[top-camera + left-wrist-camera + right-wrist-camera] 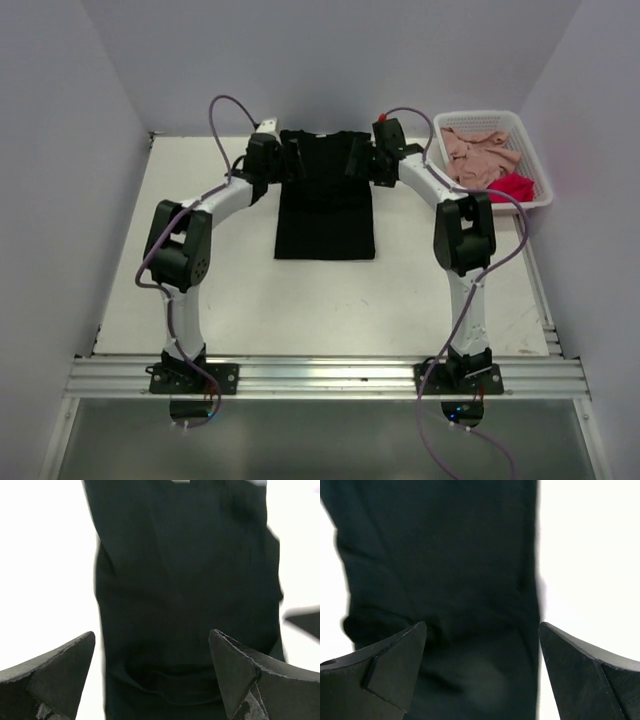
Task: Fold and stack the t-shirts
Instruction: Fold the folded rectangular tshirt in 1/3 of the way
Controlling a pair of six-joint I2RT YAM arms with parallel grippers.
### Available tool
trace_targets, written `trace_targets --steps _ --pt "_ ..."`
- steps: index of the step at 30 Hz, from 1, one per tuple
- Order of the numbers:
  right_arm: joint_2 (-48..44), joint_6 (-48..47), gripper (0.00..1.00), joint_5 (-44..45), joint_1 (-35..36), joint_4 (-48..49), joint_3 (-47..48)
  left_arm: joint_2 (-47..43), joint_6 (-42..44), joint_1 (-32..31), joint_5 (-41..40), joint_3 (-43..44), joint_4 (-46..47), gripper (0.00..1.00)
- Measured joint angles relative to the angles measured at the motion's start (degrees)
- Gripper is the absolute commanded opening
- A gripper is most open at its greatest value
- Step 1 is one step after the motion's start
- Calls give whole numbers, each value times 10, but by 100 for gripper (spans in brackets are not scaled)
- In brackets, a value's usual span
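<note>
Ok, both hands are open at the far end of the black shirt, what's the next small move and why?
Probably lower both hands to the cloth and grasp it. The left hand and right hand stand open with nothing gripped, and the black t-shirt lies flat on the table as a narrow rectangle, so it looks ready for a fresh grasp to fold it in half.

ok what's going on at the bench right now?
Two arms are working on a solid black cloth t-shirt, which lies flat on the white table and looks folded into a narrow strip. The left fingers and right fingers are spread open over its far end, gripping nothing. A dusty pink t-shirt and a bright red one sit crumpled in the white plastic lattice basket, not yet folded.
</note>
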Motion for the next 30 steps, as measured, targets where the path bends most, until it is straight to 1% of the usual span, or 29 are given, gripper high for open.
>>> trace_targets --steps 2,4,6,9,13,14,16,17,18,19,20,21,25,30 --pt "-6 -8 99 15 -4 -5 -14 0 5 11 -9 21 5 100" --pt "-37 -16 99 27 -5 7 -66 -28 8 18 -16 8 14 100" --pt "-72 -22 99 35 -5 7 -115 -76 12 20 -18 -24 21 100" --pt "-124 -28 99 38 -5 15 -171 -115 14 20 -16 -47 30 100" --pt "-195 -32 99 39 -4 28 -233 -168 14 20 9 -124 58 100" --pt "-208 -33 98 38 -4 31 -243 -174 14 20 23 -146 68 98" --pt "-222 -37 94 35 -4 38 -252 -176 12 20 53 -183 80 85" --pt "-223 -37 80 33 -4 42 -252 -170 10 20 73 -196 85 55" --pt "-223 -40 60 29 -4 45 -252 -162 5 20 90 -203 88 33" --pt "-221 -42 39 22 -4 48 -252 -147 2 20 112 -205 90 13" --pt "-219 -42 2 16 -4 49 -252 -127 0 20 136 -204 96 0" --pt "-216 -40 0 11 -4 50 -252 -107 -2 20 158 -201 100 0" --pt "-214 -33 0 -4 -4 59 -265 -38 -9 20 231 -194 112 0" --pt "-214 -33 0 -11 -4 64 -283 -7 -26 21 282 -179 118 0"
